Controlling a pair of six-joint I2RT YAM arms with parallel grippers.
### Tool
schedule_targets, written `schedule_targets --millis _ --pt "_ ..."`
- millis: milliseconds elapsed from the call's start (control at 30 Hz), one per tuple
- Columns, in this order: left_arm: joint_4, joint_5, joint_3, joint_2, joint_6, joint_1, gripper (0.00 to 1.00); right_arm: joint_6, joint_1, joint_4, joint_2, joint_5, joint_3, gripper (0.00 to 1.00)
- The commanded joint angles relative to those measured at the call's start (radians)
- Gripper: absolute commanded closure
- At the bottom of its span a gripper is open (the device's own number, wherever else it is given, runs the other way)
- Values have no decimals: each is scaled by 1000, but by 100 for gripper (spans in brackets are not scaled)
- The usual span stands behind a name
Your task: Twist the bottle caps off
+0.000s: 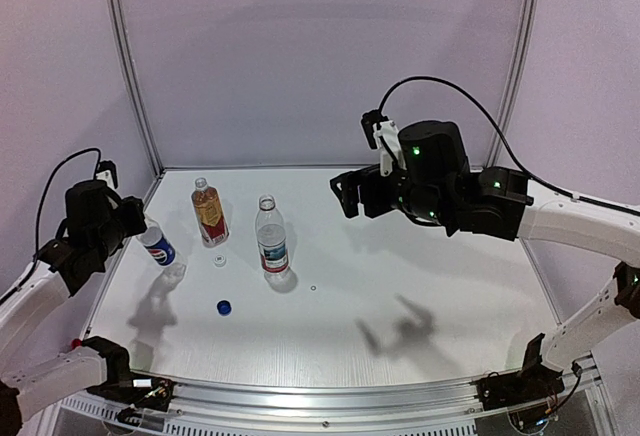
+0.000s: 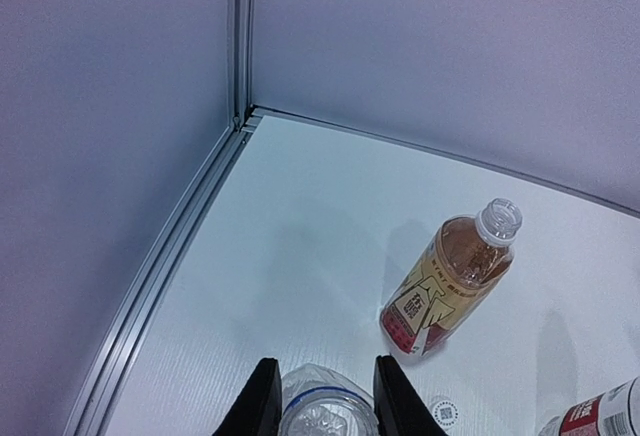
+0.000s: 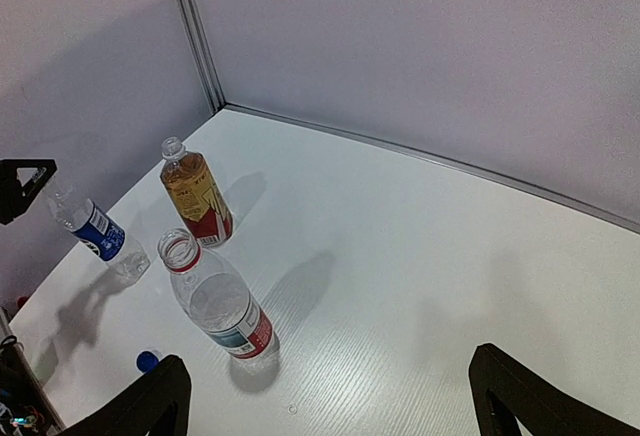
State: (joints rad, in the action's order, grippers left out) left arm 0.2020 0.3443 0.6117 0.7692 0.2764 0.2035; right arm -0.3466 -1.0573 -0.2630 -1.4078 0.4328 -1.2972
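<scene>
Bottle (image 1: 158,245) in left jaws, blue cap (image 1: 224,307) nearby

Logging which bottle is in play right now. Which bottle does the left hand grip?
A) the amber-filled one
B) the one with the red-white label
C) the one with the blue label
C: the left hand is shut around the blue-label bottle, which is tilted, while the amber bottle and the red-white-label bottle stand upright and untouched.

Amber bottle (image 1: 210,218): gold-red label
Middle bottle (image 1: 271,241): red-white label
Left bottle (image 1: 158,247): blue label
Near cap (image 1: 224,307): blue
Far cap (image 1: 219,260): white
</scene>
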Motion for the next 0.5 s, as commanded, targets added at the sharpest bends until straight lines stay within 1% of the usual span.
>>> schedule_targets --millis 0,333,467 --pt "7 -28 -8 -16 -10 -4 71 -17 3 18 -5 16 3 1" --pt "8 -64 57 26 -21 -4 50 -13 3 19 -30 16 -19 1" --pt "7 -78 84 39 -27 -3 47 -21 3 14 -25 21 -14 1"
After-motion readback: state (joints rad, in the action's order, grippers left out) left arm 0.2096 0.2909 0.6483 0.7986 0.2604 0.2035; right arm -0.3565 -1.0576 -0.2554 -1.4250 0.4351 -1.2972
